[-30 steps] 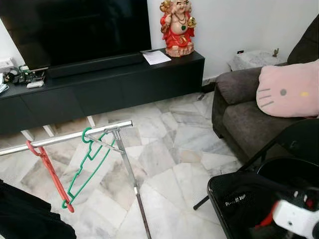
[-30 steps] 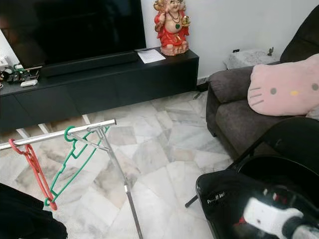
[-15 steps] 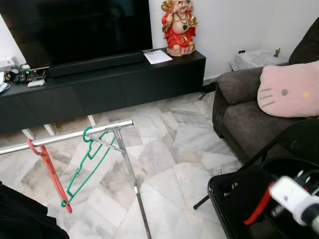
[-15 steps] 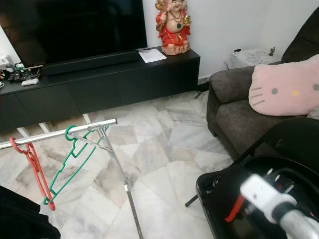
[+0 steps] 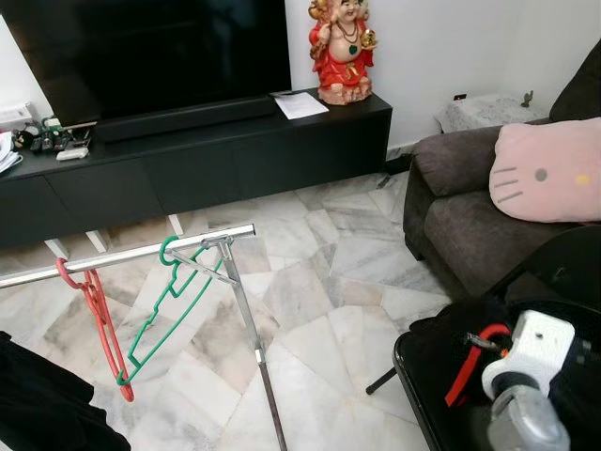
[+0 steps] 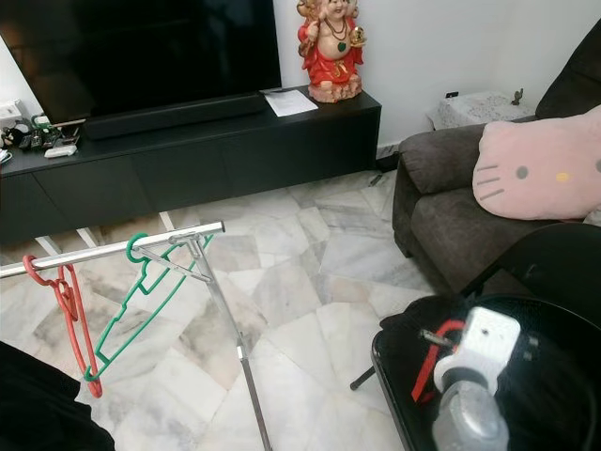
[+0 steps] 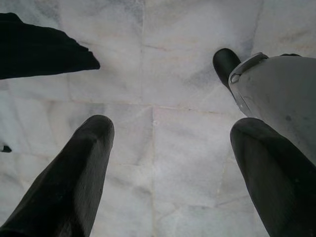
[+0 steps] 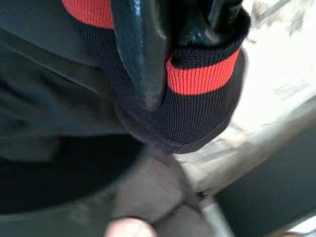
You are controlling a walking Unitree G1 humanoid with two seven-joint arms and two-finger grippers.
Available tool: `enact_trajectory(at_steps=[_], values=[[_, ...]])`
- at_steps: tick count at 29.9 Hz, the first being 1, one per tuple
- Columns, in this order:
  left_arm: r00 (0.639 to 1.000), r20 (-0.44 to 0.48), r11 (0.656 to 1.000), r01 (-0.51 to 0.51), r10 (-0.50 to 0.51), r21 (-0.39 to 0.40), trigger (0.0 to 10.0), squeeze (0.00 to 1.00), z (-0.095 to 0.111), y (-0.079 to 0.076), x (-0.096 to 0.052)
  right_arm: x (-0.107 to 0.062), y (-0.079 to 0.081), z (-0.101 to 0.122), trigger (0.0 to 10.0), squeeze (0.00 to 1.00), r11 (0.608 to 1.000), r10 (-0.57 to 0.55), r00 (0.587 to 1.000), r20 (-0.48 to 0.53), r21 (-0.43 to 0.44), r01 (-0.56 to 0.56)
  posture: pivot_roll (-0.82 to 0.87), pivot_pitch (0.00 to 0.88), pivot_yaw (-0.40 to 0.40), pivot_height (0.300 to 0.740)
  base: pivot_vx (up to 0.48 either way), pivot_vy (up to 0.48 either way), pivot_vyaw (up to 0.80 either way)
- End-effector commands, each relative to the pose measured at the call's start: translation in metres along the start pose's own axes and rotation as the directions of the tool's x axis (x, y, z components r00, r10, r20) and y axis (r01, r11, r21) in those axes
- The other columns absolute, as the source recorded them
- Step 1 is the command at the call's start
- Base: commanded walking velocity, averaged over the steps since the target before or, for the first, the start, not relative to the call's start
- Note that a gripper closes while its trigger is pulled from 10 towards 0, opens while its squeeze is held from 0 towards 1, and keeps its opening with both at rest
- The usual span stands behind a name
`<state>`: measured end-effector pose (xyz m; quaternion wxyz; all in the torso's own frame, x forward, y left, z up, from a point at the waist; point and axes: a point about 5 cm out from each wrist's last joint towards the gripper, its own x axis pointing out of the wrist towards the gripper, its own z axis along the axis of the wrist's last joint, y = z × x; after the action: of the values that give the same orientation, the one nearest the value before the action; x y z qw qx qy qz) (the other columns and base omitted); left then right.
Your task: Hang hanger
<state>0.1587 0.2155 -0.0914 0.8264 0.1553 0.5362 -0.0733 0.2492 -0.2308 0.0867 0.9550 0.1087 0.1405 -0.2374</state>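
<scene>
A silver clothes rail [image 5: 122, 258] crosses the left of the eye views on a thin metal stand. From it hang a red hanger [image 5: 99, 319] and, beside it near the rail's end, a green hanger [image 5: 174, 301]. At the lower right, my right gripper [image 8: 182, 29] is shut on a black knitted garment with a red band [image 8: 202, 79]. That garment [image 6: 430, 357] bunches in front of my white wrist, above a black chair seat [image 5: 423, 376]. My left gripper [image 7: 168, 163] hangs open over the marble floor with nothing between its fingers.
A dark garment [image 5: 38, 404] hangs at the lower left under the rail. A grey sofa [image 5: 460, 216] with a pink cushion [image 5: 549, 169] stands at the right. A black TV cabinet [image 5: 207, 150] with a red statue [image 5: 343, 47] lines the back wall.
My right arm has shifted and turned above the black chair seat, staying at about the same height. The hangers stay on the rail; the camera shifted slightly.
</scene>
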Motion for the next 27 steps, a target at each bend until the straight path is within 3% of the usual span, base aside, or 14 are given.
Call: enact_trajectory(at_steps=[1, 3, 4, 7, 10, 17, 19, 24, 27], values=[[1.0, -0.018, 1.0, -0.011, 0.011, -0.01, 10.0, 0.0, -0.006, 0.005, -0.001, 0.001, -0.001, -0.002, 0.0, 0.0, 0.999, -0.032, 0.999, -0.018, 0.021, 0.032, -0.14, 0.014, 0.114, 0.74, 0.0, 0.0, 0.0], [1.0, -0.017, 1.0, -0.015, 0.015, -0.007, 10.0, 0.0, -0.007, 0.006, -0.001, -0.001, -0.004, -0.001, 0.0, 0.0, 0.992, -0.107, 0.994, -0.005, 0.074, 0.107, -0.14, 0.002, 0.121, 0.74, 0.0, 0.0, 0.0], [1.0, -0.017, 1.0, -0.015, 0.015, -0.007, 10.0, 0.0, -0.007, 0.006, -0.001, -0.001, -0.004, -0.001, 0.0, 0.0, 0.992, -0.107, 0.994, -0.005, 0.074, 0.107, -0.14, 0.002, 0.121, 0.74, 0.0, 0.0, 0.0], [1.0, -0.016, 1.0, -0.017, 0.017, -0.006, 10.0, 0.0, -0.008, 0.007, -0.002, -0.003, -0.002, 0.019, 0.0, 0.0, 0.98, -0.15, 0.981, 0.121, 0.149, 0.132, -0.14, 0.0, 0.124, 0.74, 0.0, 0.0, 0.0], [1.0, -0.015, 1.0, -0.018, 0.018, -0.006, 10.0, 0.0, -0.008, 0.007, -0.002, -0.003, -0.003, 0.025, 0.0, 0.0, 0.973, -0.172, 0.973, 0.155, 0.18, 0.143, -0.14, 0.0, 0.124, 0.74, 0.0, 0.0, 0.0], [1.0, -0.01, 1.0, -0.018, 0.018, -0.011, 10.0, 0.0, -0.009, 0.006, -0.002, -0.006, 0.015, 0.047, 0.0, 0.0, 0.985, -0.12, 0.945, 0.304, 0.153, 0.076, -0.13, 0.0, 0.116, 0.74, 0.0, 0.0, 0.0], [1.0, -0.011, 1.0, -0.018, 0.018, -0.011, 10.0, 0.0, -0.01, 0.006, -0.002, -0.006, 0.015, 0.047, 0.0, 0.0, 0.982, -0.129, 0.943, 0.308, 0.173, 0.078, -0.13, 0.0, 0.116, 0.74, 0.0, 0.0, 0.0], [1.0, -0.013, 1.0, -0.018, 0.018, -0.01, 10.0, 0.0, -0.011, 0.006, -0.002, -0.005, 0.016, 0.041, 0.0, 0.0, 0.938, -0.164, 0.953, 0.254, 0.339, 0.071, -0.13, 0.0, 0.115, 0.74, 0.0, 0.0, 0.0], [1.0, -0.012, 1.0, -0.018, 0.018, -0.013, 10.0, 0.0, -0.011, 0.006, -0.002, -0.003, 0.02, 0.031, 0.0, 0.0, 0.951, -0.136, 0.968, 0.212, 0.302, 0.068, -0.13, 0.0, 0.11, 0.74, 0.0, 0.0, 0.0]])
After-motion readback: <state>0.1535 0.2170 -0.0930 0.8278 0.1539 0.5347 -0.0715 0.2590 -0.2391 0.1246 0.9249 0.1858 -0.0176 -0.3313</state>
